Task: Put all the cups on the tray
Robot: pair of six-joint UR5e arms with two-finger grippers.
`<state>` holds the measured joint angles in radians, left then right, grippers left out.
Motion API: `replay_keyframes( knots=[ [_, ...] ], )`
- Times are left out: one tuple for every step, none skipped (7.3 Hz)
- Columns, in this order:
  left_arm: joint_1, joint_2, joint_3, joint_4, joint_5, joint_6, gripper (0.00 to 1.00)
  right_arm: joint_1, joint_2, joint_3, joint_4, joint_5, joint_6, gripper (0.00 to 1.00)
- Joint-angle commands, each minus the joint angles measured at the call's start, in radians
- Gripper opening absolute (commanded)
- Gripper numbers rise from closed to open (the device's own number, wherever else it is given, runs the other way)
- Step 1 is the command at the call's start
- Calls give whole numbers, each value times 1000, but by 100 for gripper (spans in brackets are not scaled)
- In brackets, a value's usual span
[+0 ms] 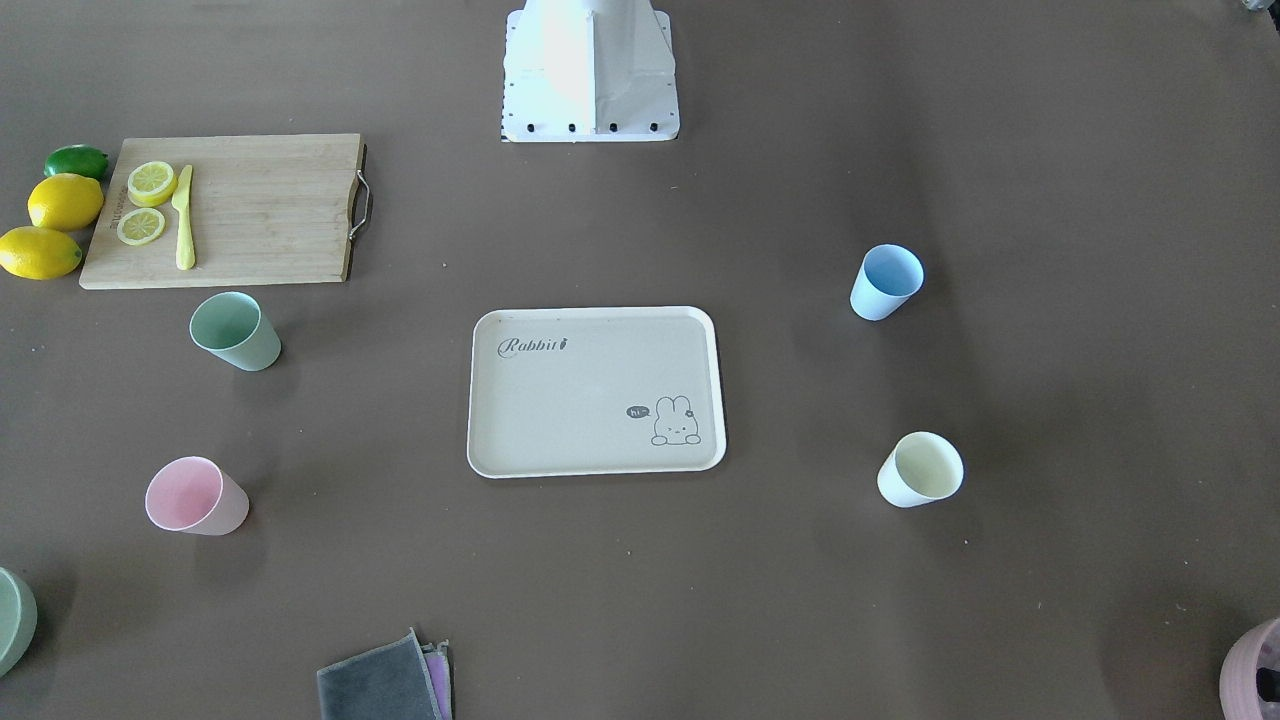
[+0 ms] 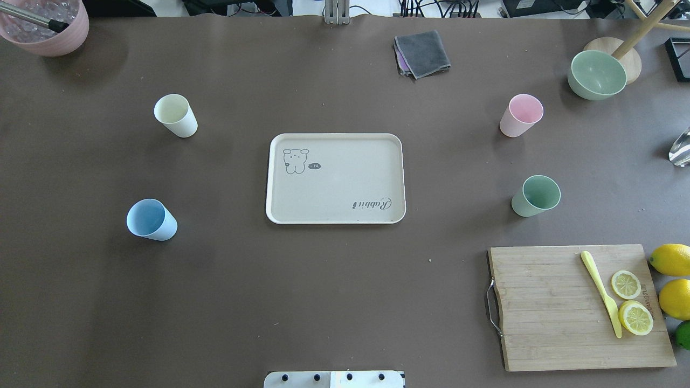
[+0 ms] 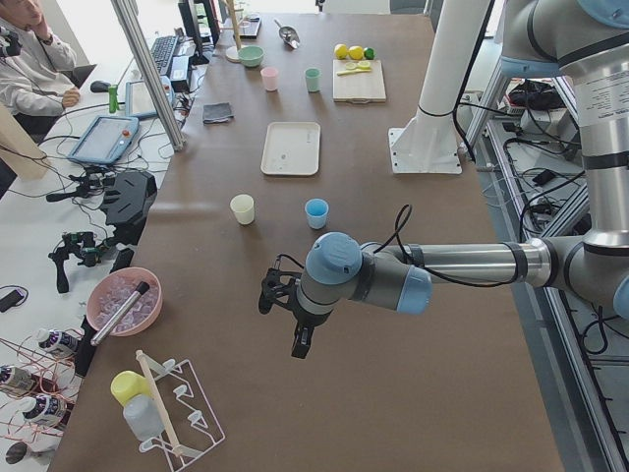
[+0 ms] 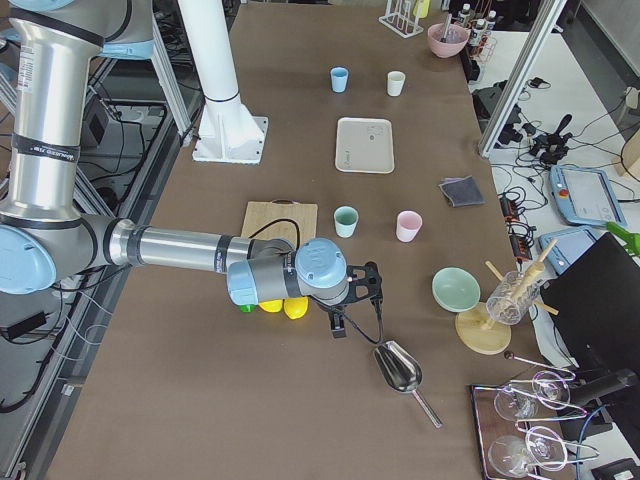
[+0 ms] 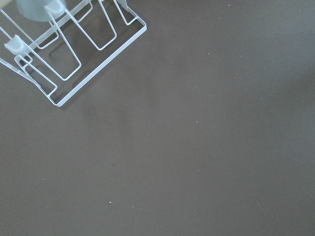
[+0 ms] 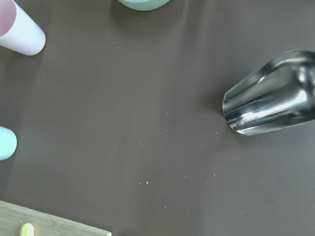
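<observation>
The cream tray (image 2: 334,183) printed "Rabbit" lies empty mid-table. Four cups stand upright on the table around it: the mint cup (image 2: 535,195) and the pink cup (image 2: 521,115) on my right side, the blue cup (image 2: 151,219) and the cream-yellow cup (image 2: 176,115) on my left. My left gripper (image 3: 283,323) hangs over bare table beyond the blue and cream cups, near a wire rack. My right gripper (image 4: 358,303) hangs past the mint and pink cups, near a metal scoop. Both show only in the side views, and both are open.
A wooden cutting board (image 2: 544,307) with lemon slices and a yellow knife lies at the right, with whole lemons (image 2: 671,260) beside it. A green bowl (image 2: 596,74), a grey cloth (image 2: 423,53), a pink bowl (image 2: 46,24), a metal scoop (image 6: 270,105) and a wire rack (image 5: 64,54) stand around the edges.
</observation>
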<state>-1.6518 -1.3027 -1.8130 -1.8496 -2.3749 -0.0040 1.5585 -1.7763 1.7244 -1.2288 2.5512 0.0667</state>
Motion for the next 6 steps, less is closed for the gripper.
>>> replay_keyframes(
  knots=[
    [9,3,-26,-54,-38,-120,98,-126,6,88,50,-9,251,100],
    [18,3,-31,-60,-38,-125,98,-212,17,153,52,-58,386,99],
    [41,3,-51,-59,-38,-131,98,-304,37,185,52,-128,480,98],
    [108,-6,-93,-60,-33,-251,98,-378,79,185,52,-169,560,97],
    [172,-10,-141,-60,-24,-357,98,-471,137,179,51,-210,634,94],
    [211,-30,-156,-60,-23,-426,98,-562,187,178,51,-265,742,94]
  ],
)
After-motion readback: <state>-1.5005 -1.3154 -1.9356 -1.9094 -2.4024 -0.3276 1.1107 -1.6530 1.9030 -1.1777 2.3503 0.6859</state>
